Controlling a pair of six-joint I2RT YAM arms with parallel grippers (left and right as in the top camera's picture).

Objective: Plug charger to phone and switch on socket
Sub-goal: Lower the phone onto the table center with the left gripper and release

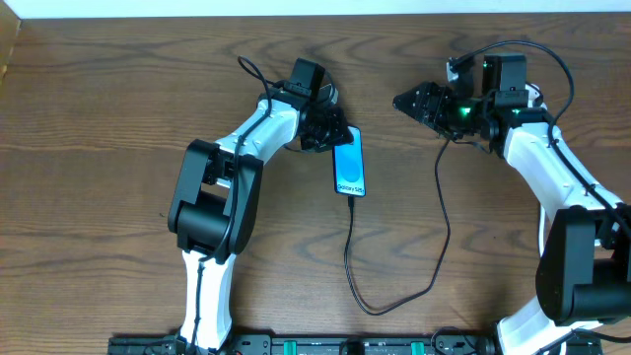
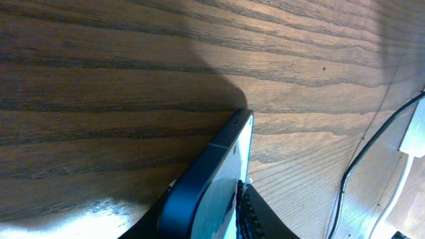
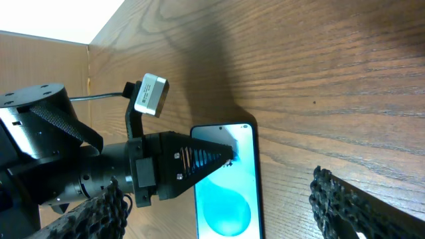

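- The smartphone (image 1: 349,166) is tilted, left edge raised, screen up, near the middle of the tabletop (image 1: 118,108), somewhat toward the far edge.
- The left gripper (image 1: 323,126) has its fingers drawn narrow, and they appear pinched on the phone's far end.
- The right gripper (image 1: 404,102) hovers toward the far right, empty, with its fingers spread wide.
- The charger cable (image 1: 449,225) runs from the phone's near end, loops toward the near edge, then climbs to the right arm. The tip looks already seated in the phone.
- The phone is likely light, rigid and glass-slick, so it is best held by its side edges, not the screen.
- The cable is limp and thin, so it is best gripped at the stiff plug.
- A white block with a white cord, probably the socket (image 2: 417,129), is mostly hidden.
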